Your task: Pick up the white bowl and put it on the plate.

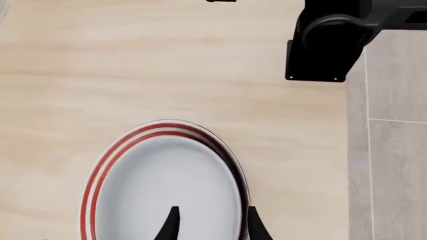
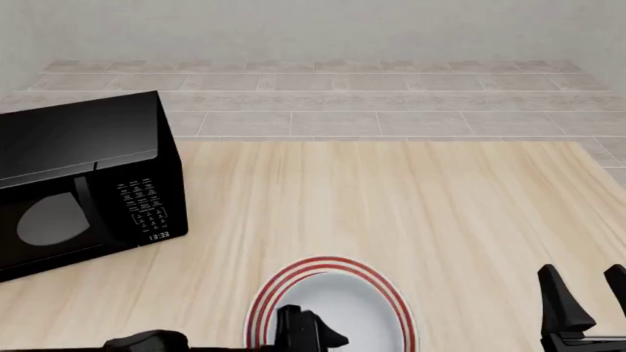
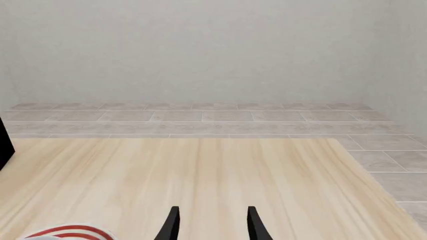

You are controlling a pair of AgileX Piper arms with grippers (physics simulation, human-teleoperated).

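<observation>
The plate (image 1: pixel 167 185) is flat and white with thin red rings near its rim, and lies on the wooden table at the near middle in the front view (image 2: pixel 342 301). My left gripper (image 1: pixel 212 226) is open and empty just above the plate's rim. In the front view it shows as a dark shape (image 2: pixel 311 331) over the plate's near side. My right gripper (image 2: pixel 587 302) is open and empty, low at the near right, apart from the plate. A sliver of the plate shows in the right wrist view (image 3: pixel 67 233). The white bowl is out of view.
A black microwave (image 2: pixel 83 191) stands on the table's left side, door shut. The right arm's black wrist (image 1: pixel 327 40) sits at the table edge in the left wrist view. Grey tiled floor lies beyond the table's far and right edges.
</observation>
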